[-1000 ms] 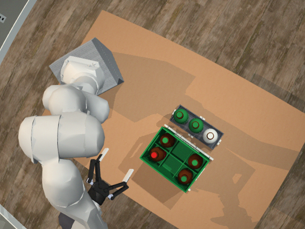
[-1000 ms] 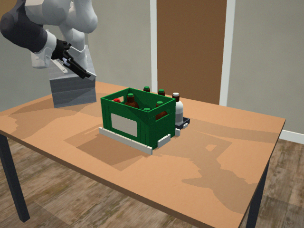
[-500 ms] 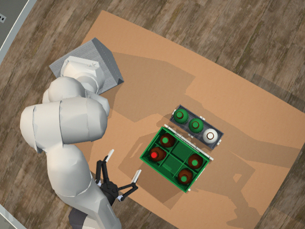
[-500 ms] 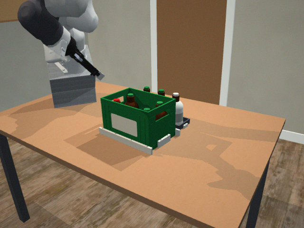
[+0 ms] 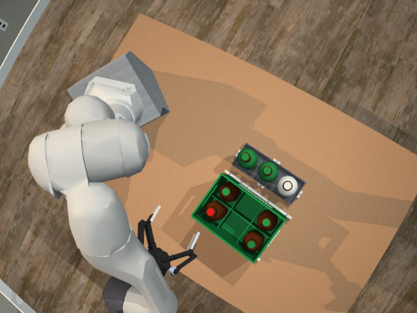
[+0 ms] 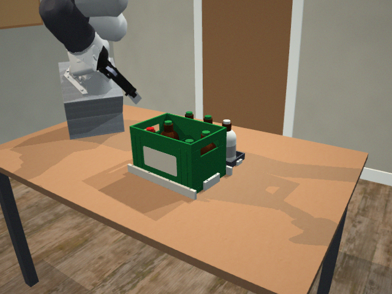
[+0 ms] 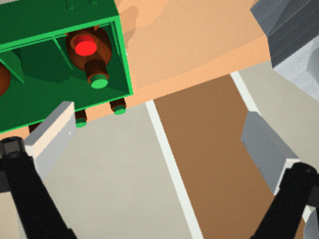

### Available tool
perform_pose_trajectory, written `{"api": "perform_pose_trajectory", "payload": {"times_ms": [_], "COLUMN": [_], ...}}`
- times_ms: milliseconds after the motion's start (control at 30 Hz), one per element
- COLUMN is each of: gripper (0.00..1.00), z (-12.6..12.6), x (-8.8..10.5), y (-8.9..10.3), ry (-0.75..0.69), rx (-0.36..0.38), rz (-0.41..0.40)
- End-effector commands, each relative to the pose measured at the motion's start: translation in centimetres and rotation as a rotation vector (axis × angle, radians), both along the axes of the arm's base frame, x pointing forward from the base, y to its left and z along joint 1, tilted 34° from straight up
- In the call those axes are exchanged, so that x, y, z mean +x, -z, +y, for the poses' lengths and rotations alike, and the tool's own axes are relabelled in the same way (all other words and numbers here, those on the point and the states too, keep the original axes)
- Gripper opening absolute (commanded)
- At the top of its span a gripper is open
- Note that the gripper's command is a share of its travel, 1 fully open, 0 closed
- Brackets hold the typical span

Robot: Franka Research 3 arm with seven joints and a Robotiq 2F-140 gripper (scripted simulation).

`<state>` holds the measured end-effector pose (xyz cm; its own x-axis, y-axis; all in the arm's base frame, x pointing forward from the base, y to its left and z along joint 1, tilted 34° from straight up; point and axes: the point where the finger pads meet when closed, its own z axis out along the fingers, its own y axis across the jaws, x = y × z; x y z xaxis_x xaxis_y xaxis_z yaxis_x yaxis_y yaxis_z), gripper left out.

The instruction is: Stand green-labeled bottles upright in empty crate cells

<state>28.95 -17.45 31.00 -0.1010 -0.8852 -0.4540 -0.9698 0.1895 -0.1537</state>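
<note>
Your gripper (image 5: 173, 228) (image 6: 136, 98) (image 7: 159, 120), lower left of the top view, spreads its flat-padded fingers wide open, left of the boxy green crate (image 5: 223, 255) (image 6: 185, 158) (image 7: 75, 29).

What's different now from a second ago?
The arm has swung the open gripper closer to the green crate. Nothing was gripped or let go. The crate, its four bottles, the tray and the tray's three bottles stayed put.
</note>
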Motion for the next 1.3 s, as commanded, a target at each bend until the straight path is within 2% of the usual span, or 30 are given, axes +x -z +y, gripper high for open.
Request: {"api": "perform_pose_trajectory", "payload": {"times_ms": [0,67,100,467,500,900,933,1267], "gripper": [1.00,1.00,1.00,1.00,1.00,1.00,1.00,1.00], "z": [-0.4,-0.4,0.0,0.0,0.5,0.5,0.9,0.9], "x": [0.2,0.2,1.9,1.9,3.6,3.6,5.4,5.4], "y": [0.2,0.2,0.1,0.1,0.1,0.1,0.0,0.0], "ry": [-0.016,-0.016,-0.086,-0.086,-0.156,-0.156,-0.227,-0.227], "rx": [-0.018,-0.018,-0.132,-0.132,-0.247,-0.247,-0.362,-0.362], "rz": [-0.017,-0.017,-0.044,-0.044,-0.071,-0.071,-0.098,-0.098]}}
